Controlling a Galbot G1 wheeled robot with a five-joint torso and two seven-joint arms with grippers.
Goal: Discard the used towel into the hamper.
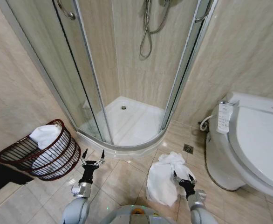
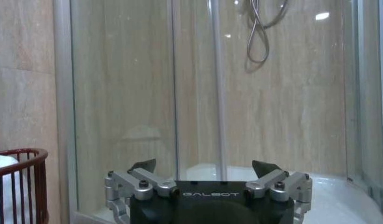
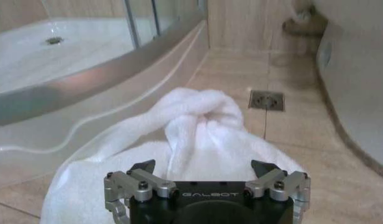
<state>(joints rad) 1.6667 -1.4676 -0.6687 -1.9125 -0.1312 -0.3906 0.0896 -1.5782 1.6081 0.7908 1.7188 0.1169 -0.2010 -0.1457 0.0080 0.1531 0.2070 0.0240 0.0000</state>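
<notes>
My right gripper [image 1: 183, 178] hangs spread open just above the crumpled white towel [image 1: 164, 179] on the floor tiles. My left gripper [image 1: 92, 159] is open too, empty, beside the hamper [image 1: 38, 154] against the left wall.

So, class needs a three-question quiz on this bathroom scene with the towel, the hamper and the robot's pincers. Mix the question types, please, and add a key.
1. True or false: the white towel on the floor lies in front of the shower, on the robot's right side.
2. Which pincer hangs directly over that towel? A) left pincer B) right pincer
3. Fill in: the hamper stands against the wall beside the ______ and already holds something white.

Key
1. True.
2. B; it is open above the towel, holding nothing.
3. Shower enclosure.
</notes>
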